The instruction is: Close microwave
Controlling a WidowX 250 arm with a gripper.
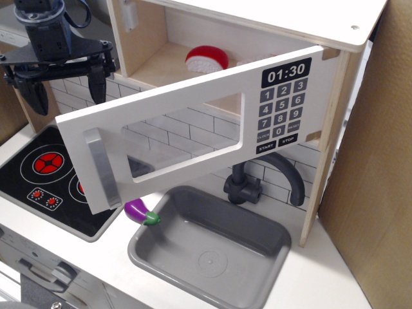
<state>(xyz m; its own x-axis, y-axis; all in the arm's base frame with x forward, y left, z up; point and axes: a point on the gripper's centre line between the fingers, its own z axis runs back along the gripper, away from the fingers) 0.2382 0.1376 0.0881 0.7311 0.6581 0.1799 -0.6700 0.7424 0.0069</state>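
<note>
- The fingers (64, 87) hang spread apart with nothing between them, up at the left, above and behind the free edge of the microwave (212, 116) door.
- The microwave sits to the right of the fingers. Its white door (161, 138) is swung well out toward the camera and hinged on the far side from the fingers, next to the black keypad (283, 106) reading 01:30.
- The grey bar handle (103, 168) lies below and a little to the right of the fingers, on the door's outer face, which is turned away from them. Judged from here, the fingers are on the inner side of the door, so a straight push forward would open it wider rather than shut it.
- Getting round to the outer face means clearing the door's top edge. A low path could clip that edge, jolt the light wooden door, or snag a spread finger in the window opening (183, 132).
- A push close to the hinge would give little leverage and could make the fingers slide along the smooth face.
- A red and white object (206, 60) rests inside the cavity, right of the fingers; whether it stands out far enough to block the door is unclear.
- Below the fingers lie the stovetop (45, 174) and a toy aubergine (141, 210) on the tabletop (335, 270); dropping too low risks striking them.
</note>
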